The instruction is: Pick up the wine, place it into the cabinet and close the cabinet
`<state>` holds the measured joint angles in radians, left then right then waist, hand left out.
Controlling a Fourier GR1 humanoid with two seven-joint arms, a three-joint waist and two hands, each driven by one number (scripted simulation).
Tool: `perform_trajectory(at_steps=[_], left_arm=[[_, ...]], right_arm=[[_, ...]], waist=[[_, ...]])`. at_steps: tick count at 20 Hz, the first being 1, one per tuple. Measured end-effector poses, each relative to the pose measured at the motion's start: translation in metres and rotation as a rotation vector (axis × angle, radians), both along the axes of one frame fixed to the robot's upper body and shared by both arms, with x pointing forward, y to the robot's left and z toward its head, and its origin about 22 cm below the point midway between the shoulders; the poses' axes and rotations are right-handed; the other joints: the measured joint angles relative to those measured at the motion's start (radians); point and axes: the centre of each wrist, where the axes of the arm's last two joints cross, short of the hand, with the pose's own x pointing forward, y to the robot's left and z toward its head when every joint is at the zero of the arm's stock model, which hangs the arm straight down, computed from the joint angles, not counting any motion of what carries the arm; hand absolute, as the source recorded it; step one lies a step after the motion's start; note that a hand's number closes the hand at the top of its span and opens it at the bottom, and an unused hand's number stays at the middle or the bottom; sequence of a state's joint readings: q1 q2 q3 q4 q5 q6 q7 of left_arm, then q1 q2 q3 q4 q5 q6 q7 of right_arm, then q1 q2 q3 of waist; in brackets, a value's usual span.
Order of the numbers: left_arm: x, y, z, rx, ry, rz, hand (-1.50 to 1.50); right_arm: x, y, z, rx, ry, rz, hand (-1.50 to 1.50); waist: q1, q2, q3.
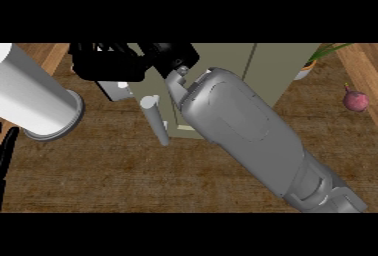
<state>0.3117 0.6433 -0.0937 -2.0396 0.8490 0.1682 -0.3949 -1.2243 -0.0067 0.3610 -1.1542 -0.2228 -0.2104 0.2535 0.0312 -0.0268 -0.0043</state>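
The cabinet (pixel 229 60) is the olive-grey box at the top middle, with a seam between its door panels and a grey bar handle (pixel 156 120) standing out below it. My right forearm (pixel 244 135) crosses the view from the lower right. Its black right hand (pixel 114 62) lies against the cabinet's front at the upper left, just above the handle. No wine bottle shows in this view. A thick white cylinder on a round grey base stands at the far left. Only a black sliver of the left hand (pixel 6 155) shows at the left edge.
A dark red bulb-shaped vegetable (pixel 356 100) lies on the wooden counter (pixel 148 175) at the far right. A potted plant (pixel 316 57) stands beside the cabinet at the top right. Pale wooden edging runs along the top corners.
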Motion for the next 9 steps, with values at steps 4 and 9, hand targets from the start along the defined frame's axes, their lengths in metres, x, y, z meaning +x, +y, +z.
perform_trajectory(at_steps=[4, 9], left_arm=[[0.004, -0.001, 0.001, 0.001, 0.001, -0.001, -1.5], [0.004, -0.008, 0.003, -0.002, -0.002, -0.012, -1.5]], right_arm=[[0.007, -0.005, -0.005, -0.024, -0.039, 0.011, 1.5], [0.016, -0.016, -0.009, -0.058, -0.092, 0.023, 1.5]], waist=[[0.0, -0.008, -0.002], [0.006, -0.014, -0.003]])
